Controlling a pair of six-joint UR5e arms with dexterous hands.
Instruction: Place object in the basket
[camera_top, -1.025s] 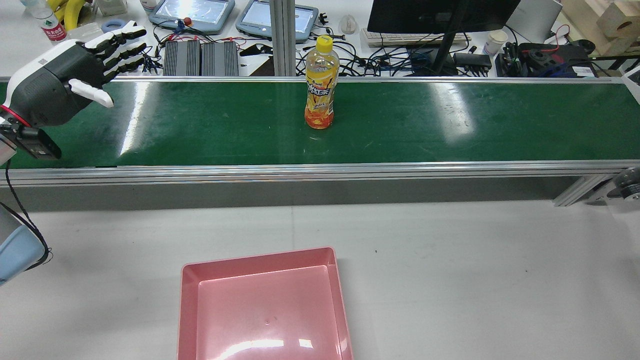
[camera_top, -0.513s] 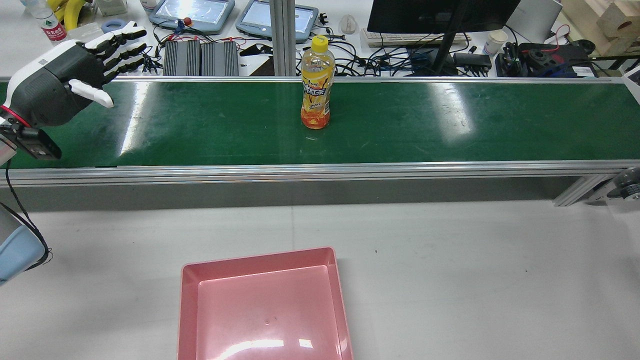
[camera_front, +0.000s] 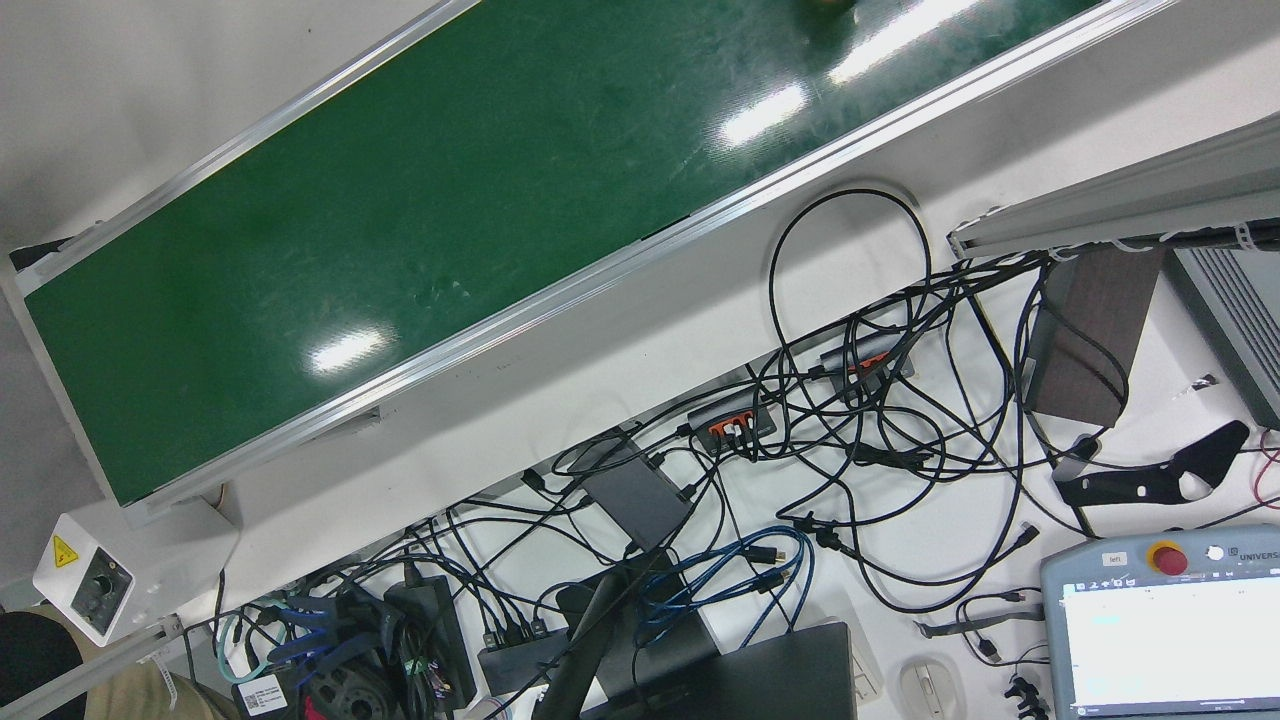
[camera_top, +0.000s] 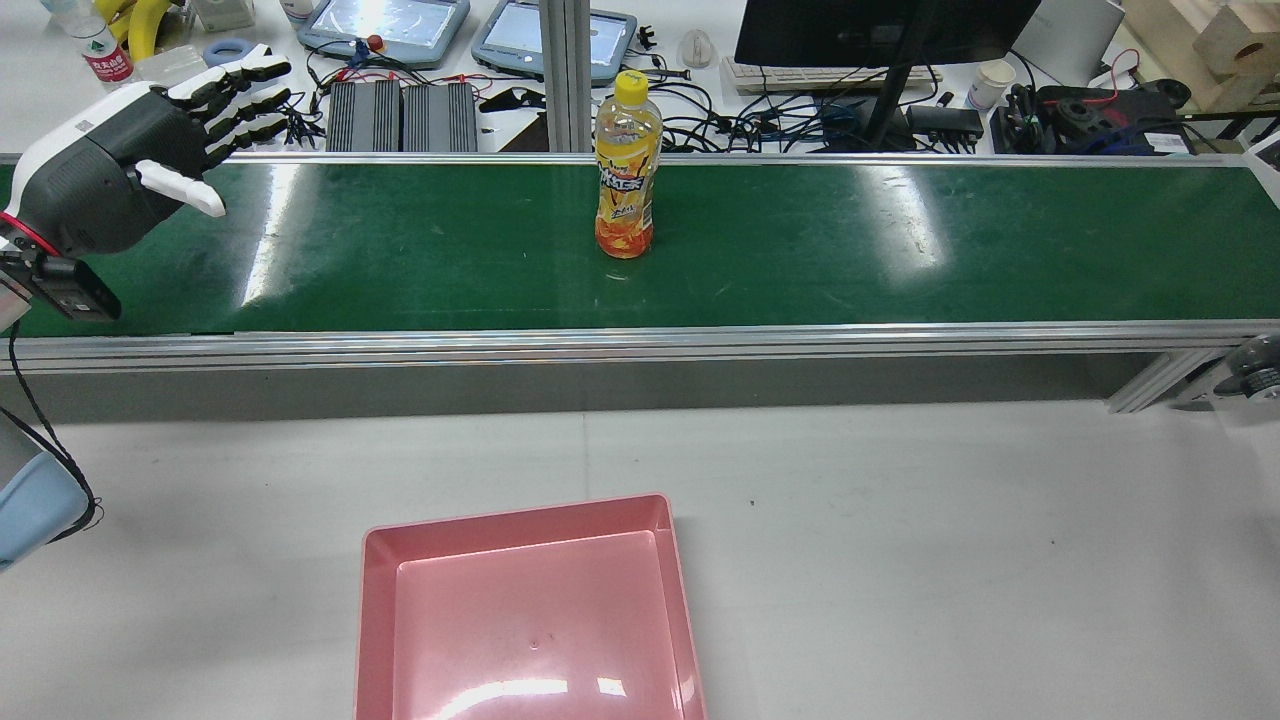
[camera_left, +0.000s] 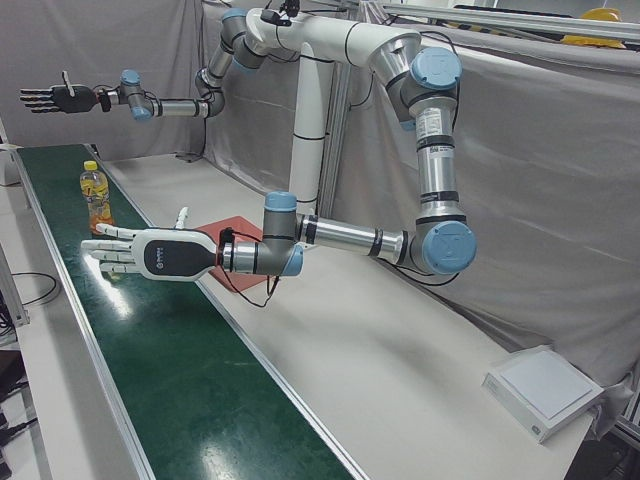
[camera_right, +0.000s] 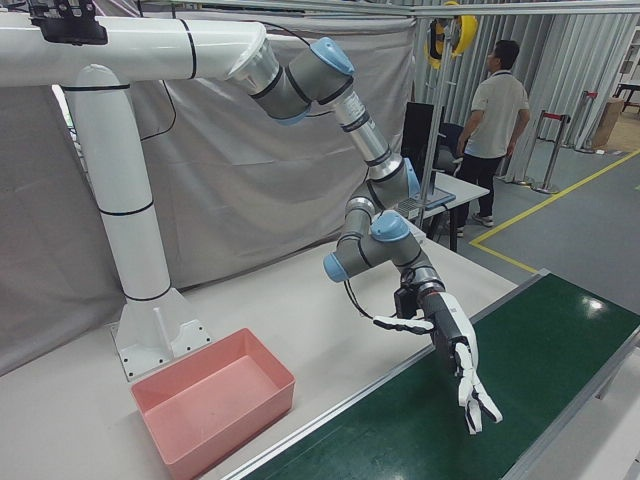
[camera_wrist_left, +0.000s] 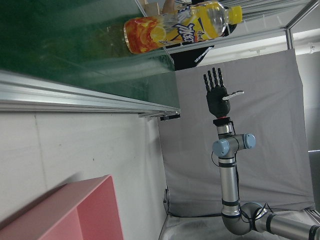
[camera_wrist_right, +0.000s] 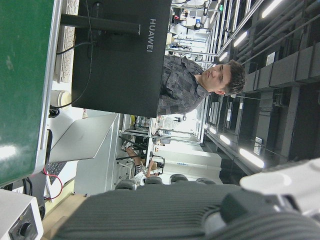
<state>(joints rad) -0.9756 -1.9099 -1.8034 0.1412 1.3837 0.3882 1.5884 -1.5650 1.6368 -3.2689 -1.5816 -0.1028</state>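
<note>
Over the left end of the green conveyor belt (camera_top: 800, 250), as the rear view shows it, the left hand (camera_top: 120, 165) hovers above the belt with its fingers (camera_top: 245, 95) stretched out and spread apart, holding nothing, the thumb sticking out to the side. Further along the belt, near its middle and well apart from that hand, the orange drink bottle (camera_top: 625, 165) stands upright on the green surface, its yellow cap on, closer to the belt's far rail than to its near rail. On the near side of the belt, across the grey table (camera_top: 900, 560) and well apart from the bottle, sits the pink basket (camera_top: 375, 610), with nothing in it. Beyond the belt's far rail lie cables, two teach pendants and a black monitor (camera_top: 880, 25). In the left-front view, the right hand (camera_left: 55, 98) hangs high in the air past the far end of the belt, about level with the bottle's top, fingers straight and apart, empty. In the left hand view the bottle (camera_wrist_left: 180, 30) lies at the frame's top, on the belt, and the right hand (camera_wrist_left: 216, 92) shows open against the grey curtain.
</note>
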